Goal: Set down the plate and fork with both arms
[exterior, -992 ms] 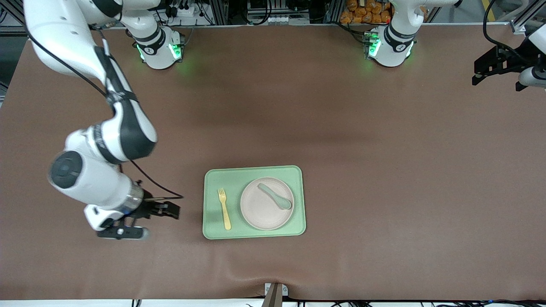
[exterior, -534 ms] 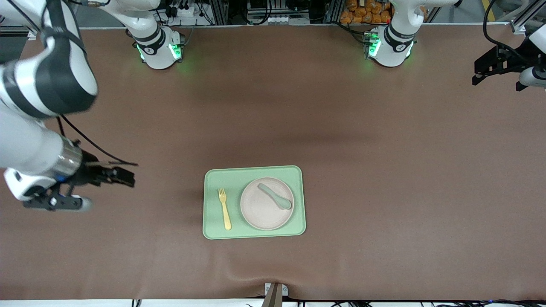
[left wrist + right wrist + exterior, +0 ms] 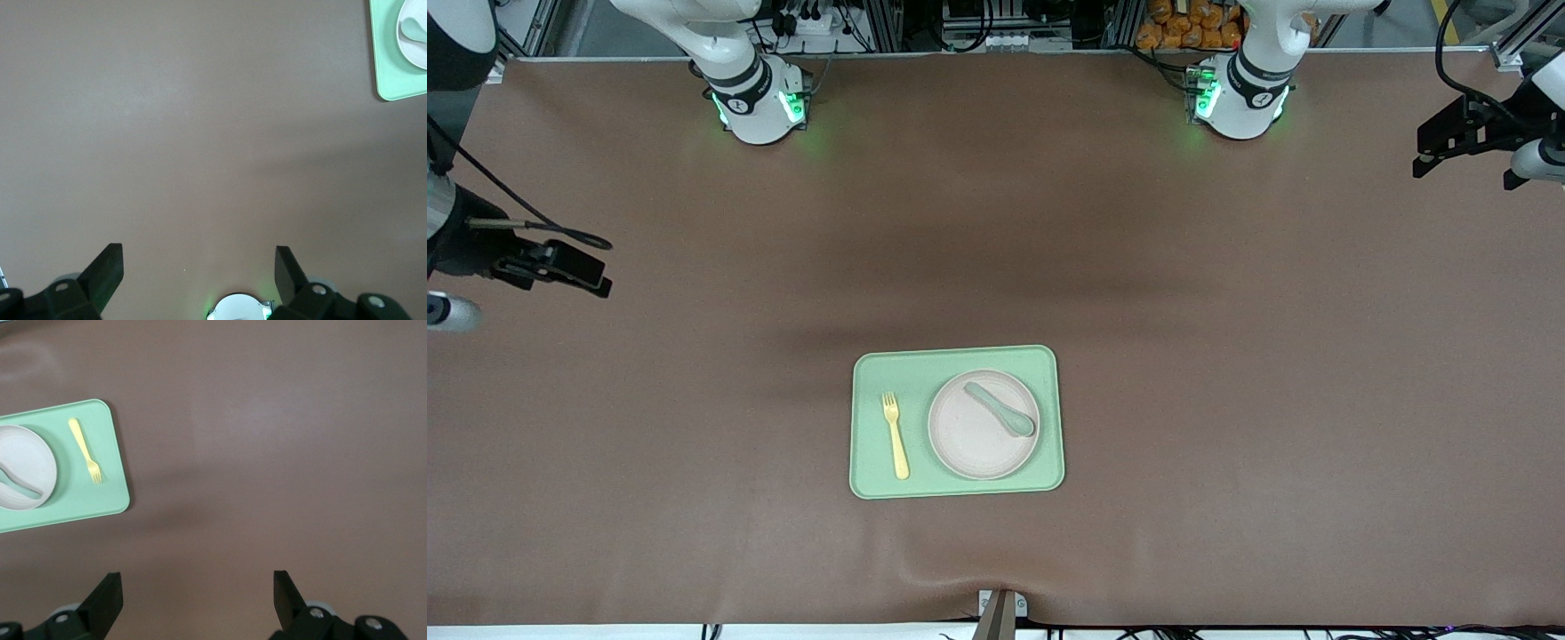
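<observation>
The cream-beige plate point(image 3: 971, 437) lies on the pale-green tray point(image 3: 957, 363) with a grey-green spoon point(image 3: 1000, 410) on it. The pale-yellow fork point(image 3: 895, 436) lies on the tray beside the plate, toward the right arm's end. My right gripper point(image 3: 591, 272) is open and empty, up over bare table at the right arm's end. My left gripper point(image 3: 1428, 152) is open and empty, over the table edge at the left arm's end, waiting. The right wrist view shows its gripper point(image 3: 197, 600), the tray point(image 3: 100, 500), plate point(image 3: 27, 457) and fork point(image 3: 85, 450). The left wrist view shows its gripper point(image 3: 199, 273), the tray's corner point(image 3: 387, 67) and plate point(image 3: 408, 48).
The brown table mat point(image 3: 1227, 356) spreads wide around the tray. The two green-lit arm bases point(image 3: 758, 102) stand along the table edge farthest from the front camera. A small bracket point(image 3: 1000, 609) sits at the near edge.
My right arm has swung away from the tray toward its end of the table and lifted up. The left arm, tray, plate, fork and spoon have not moved.
</observation>
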